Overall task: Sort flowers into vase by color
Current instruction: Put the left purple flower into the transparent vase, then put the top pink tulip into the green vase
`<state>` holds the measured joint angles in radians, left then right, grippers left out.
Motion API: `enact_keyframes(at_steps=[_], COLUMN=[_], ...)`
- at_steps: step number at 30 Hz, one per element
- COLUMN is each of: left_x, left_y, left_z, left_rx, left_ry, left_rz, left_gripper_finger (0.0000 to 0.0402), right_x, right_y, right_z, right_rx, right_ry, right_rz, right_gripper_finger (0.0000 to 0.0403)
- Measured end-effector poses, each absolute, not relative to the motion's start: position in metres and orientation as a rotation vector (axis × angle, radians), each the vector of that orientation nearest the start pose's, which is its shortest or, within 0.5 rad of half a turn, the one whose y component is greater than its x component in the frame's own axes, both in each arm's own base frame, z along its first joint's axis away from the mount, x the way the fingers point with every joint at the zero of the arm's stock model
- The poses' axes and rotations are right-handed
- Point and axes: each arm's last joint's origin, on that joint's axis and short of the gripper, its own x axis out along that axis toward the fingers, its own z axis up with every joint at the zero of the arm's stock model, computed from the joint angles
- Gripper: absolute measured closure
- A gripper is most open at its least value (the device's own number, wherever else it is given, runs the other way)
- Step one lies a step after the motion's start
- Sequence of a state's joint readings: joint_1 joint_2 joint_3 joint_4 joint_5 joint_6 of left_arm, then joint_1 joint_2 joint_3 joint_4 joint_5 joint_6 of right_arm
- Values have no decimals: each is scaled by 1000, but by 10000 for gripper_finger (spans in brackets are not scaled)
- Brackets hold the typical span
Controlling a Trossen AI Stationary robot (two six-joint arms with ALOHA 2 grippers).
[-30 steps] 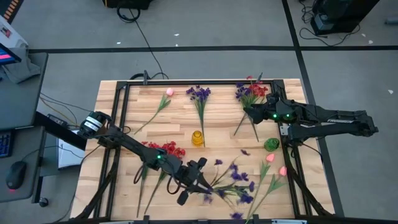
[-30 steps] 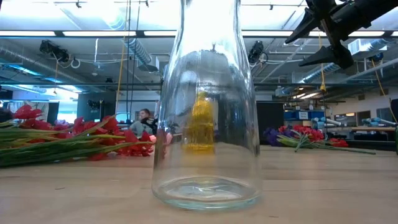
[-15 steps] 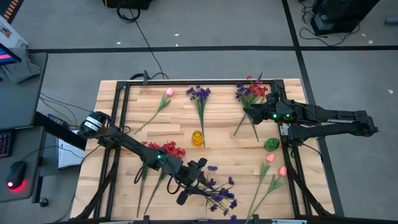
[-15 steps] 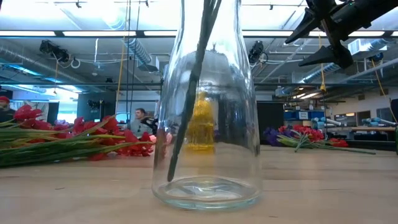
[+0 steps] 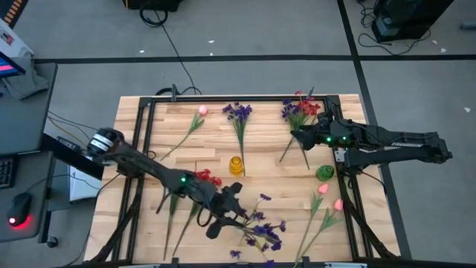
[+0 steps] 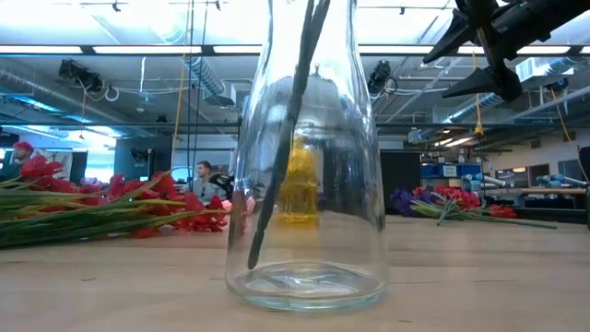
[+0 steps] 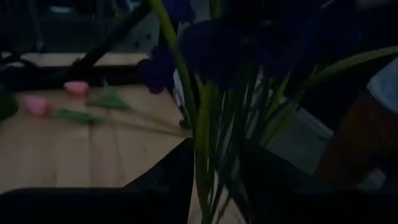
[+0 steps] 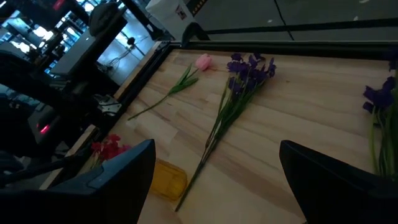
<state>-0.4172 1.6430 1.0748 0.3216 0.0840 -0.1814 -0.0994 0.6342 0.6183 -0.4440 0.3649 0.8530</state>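
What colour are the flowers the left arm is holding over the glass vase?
Dark purple flowers, on green stems, clearest in the high view.

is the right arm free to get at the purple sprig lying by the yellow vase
Probably yes. The right gripper hovers open and empty over the table's far right part, and the purple sprig lies uncovered on bare wood beside it. The left gripper is busy at the near edge, out of the way.

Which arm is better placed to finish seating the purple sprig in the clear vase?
Left. The left gripper holds the purple sprig, whose stem is already inside the clear vase. The right gripper hangs open over the far corner's flowers.
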Motion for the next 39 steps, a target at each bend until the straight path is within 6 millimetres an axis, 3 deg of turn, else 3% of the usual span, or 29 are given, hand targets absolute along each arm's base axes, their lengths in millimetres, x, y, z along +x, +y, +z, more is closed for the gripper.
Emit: enact_keyframes(at_steps=[8, 13, 20, 24, 31, 39], left_x=[320, 290, 241, 223, 215, 217], left_y=[-131, -105, -57, -34, -13, 0], left_z=[291, 313, 338, 340, 334, 335], left_rx=[-136, -125, -212, -475, -889, -938], left_ry=[306, 411, 458, 392, 275, 255], left_rz=[-428, -307, 174, 530, 801, 817], left_gripper_finger=[268, 249, 173, 127, 73, 67], right_x=[137, 137, 137, 139, 142, 147], right_y=[-24, -24, -23, -23, -23, -24], right_z=[274, 274, 275, 278, 285, 308], right_rx=[747, 744, 753, 763, 776, 796], right_ry=[239, 241, 245, 216, 131, -88], right_rz=[-618, -616, -589, -562, -533, -423], right_gripper_finger=[51, 51, 51, 51, 51, 51])
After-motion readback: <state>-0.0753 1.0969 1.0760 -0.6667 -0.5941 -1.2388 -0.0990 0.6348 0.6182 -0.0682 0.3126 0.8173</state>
